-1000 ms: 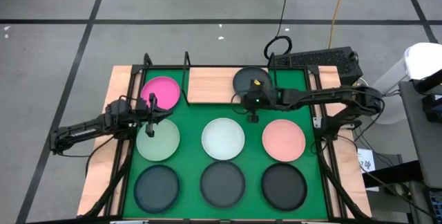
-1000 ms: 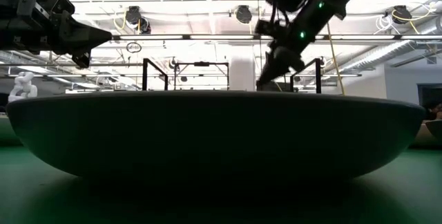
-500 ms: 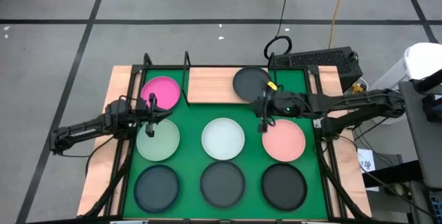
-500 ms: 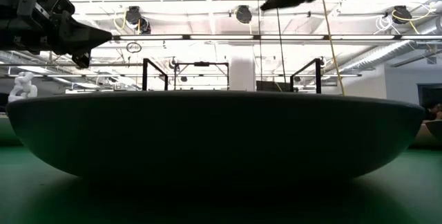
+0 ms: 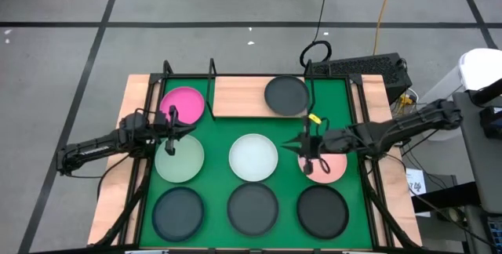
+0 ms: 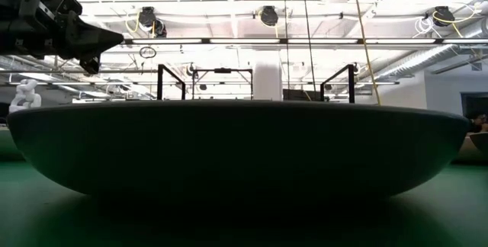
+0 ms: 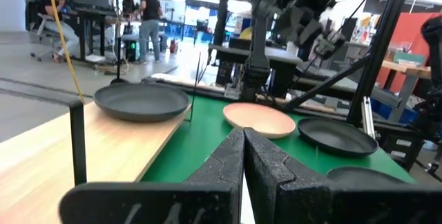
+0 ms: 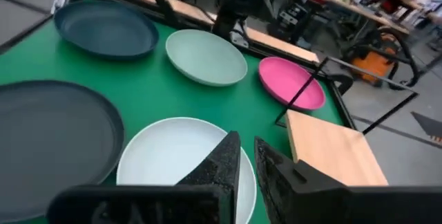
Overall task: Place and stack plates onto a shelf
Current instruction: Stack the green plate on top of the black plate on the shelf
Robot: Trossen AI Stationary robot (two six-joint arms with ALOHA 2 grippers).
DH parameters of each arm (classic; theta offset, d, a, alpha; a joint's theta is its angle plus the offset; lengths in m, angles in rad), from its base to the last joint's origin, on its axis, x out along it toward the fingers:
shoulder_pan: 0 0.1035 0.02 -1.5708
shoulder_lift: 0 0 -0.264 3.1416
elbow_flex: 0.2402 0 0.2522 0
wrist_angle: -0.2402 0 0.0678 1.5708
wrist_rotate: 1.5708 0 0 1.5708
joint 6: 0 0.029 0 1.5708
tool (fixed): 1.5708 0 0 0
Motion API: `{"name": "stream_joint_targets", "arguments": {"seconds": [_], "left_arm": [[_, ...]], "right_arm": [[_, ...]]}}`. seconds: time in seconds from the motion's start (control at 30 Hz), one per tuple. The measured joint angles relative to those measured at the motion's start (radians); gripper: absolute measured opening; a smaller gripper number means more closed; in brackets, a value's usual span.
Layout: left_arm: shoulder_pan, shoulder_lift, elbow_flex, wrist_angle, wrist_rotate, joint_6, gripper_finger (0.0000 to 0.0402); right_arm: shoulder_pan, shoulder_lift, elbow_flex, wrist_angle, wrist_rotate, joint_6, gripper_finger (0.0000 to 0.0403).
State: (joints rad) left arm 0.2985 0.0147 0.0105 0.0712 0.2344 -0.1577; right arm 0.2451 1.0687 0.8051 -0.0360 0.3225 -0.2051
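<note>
Plates lie in two places: one on the shelf (image 5: pixel 243 96) and seven on the green mat (image 5: pixel 216 140) around it. A dark plate sits at one end of the shelf, and a hot pink plate on the mat beside the other. On the mat, in front of the shelf, come a pale green plate (image 5: pixel 180 160), a white plate (image 5: pixel 252 157) and a salmon plate (image 5: pixel 329 162); beyond them lie three more dark plates (image 5: pixel 252 208). That makes eight in view: four dark, one of each other colour.

By my reading, the step in hand is fetching the next plate. The right gripper (image 5: pixel 308 156) hovers over the salmon plate's edge, fingers nearly together, holding nothing. It would need to part them, drop to the rim and grip. The left gripper (image 5: pixel 172 131) waits over the pale green plate's shelf-side edge, fingers pressed together and empty.
</note>
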Motion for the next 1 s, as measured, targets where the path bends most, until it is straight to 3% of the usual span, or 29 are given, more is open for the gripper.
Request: {"name": "stream_joint_targets", "arguments": {"seconds": [0.27, 0.57, 0.73, 1.0], "left_arm": [[0.000, 0.000, 0.000, 0.040, -0.002, -0.001, 0.0015], [0.000, 0.005, 0.036, 0.086, -0.082, -0.012, 0.0015], [0.000, 0.088, 0.163, -0.043, -0.122, 0.027, 0.0015], [-0.014, 0.394, 0.492, -0.252, -0.132, 0.085, 0.0014]], "right_arm": [[0.014, -0.202, -0.208, 0.204, 0.017, 0.008, 0.0030], [0.014, -0.395, -0.377, 0.370, 0.017, -0.069, 0.0030], [0.014, -0.449, -0.396, 0.368, 0.045, -0.070, 0.0030], [0.014, -0.460, -0.397, 0.361, 0.046, -0.070, 0.0030]]}}
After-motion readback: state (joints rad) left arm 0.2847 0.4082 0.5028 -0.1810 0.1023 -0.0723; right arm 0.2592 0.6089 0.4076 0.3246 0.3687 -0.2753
